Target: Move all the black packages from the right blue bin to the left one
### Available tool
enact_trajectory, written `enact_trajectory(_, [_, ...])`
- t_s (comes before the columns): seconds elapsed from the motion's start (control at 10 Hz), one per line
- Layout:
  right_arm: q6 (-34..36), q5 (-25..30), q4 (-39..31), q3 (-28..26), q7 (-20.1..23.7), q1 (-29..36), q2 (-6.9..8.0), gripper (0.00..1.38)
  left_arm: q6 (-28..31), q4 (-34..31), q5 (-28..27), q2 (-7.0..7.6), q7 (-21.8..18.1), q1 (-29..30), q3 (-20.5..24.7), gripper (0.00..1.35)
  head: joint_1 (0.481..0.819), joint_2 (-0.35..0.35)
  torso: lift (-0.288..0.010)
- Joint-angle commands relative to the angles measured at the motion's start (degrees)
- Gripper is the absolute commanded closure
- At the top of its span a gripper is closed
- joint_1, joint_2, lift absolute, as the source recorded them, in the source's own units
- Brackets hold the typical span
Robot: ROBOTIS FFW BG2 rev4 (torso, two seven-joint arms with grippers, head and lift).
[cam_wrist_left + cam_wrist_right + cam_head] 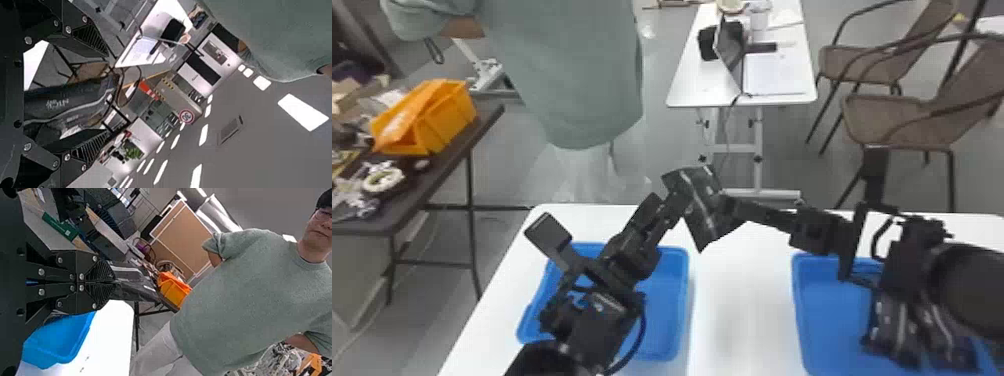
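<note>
Over the table's far middle, a black package (703,212) hangs between my left gripper (681,196) and my right gripper (729,204). In the left wrist view, my left gripper (106,94) stands open, fingers on either side of the package (70,103). The right wrist view has my right gripper (112,282) shut on the package (135,282). Below the left arm is the left blue bin (674,305), partly covered by it. More black packages (899,325) lie in the right blue bin (824,312), partly behind the right arm.
White table (742,300) surface separates the two bins. A person stands beyond the table's far edge. At the left is a dark side table (437,170) with an orange bin (444,117); another white table (682,90) and chairs stand farther back.
</note>
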Motion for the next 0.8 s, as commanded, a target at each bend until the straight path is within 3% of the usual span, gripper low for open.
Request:
enact_trajectory(0.0, [-0.1, -0.1, 0.6, 0.6, 0.3, -0.7, -0.03, 1.28, 2.1, 1.0, 2.2, 0.02, -0.7, -1.2, -0.6, 0.37, 0.695, 0.195, -0.042])
enact_trajectory(0.3, [-0.1, -0.4, 0.8, 1.0, 0.5, -0.7, -0.03, 1.28, 4.3, 1.5, 3.4, 0.20, -2.0, -1.8, -0.7, 0.40, 0.695, 0.173, -0.042])
enact_trajectory(0.4, [-0.1, -0.7, 1.1, 1.0, 0.5, -0.7, -0.03, 1.28, 5.0, 1.7, 3.8, 0.29, -2.2, -2.1, -0.6, 0.53, 0.695, 0.170, -0.042])
enact_trajectory(0.5, [-0.1, -0.9, 1.2, 1.0, 0.5, -0.7, -0.03, 1.28, 5.0, 1.7, 3.3, 0.37, -2.3, -2.1, -0.6, 0.97, 0.695, 0.168, -0.042])
enact_trajectory(0.6, [0.0, -0.9, 1.2, 1.0, 0.5, -0.6, -0.03, 1.28, 3.2, 1.5, 1.8, 0.29, -2.0, -1.8, -0.7, 1.23, 0.695, 0.168, -0.042])
enact_trajectory(0.7, [0.0, -1.0, 1.2, 1.0, 0.5, -0.6, -0.03, 1.28, 1.4, 1.4, 0.5, 0.11, -2.0, -1.6, -0.6, 1.21, 0.695, 0.170, -0.042])
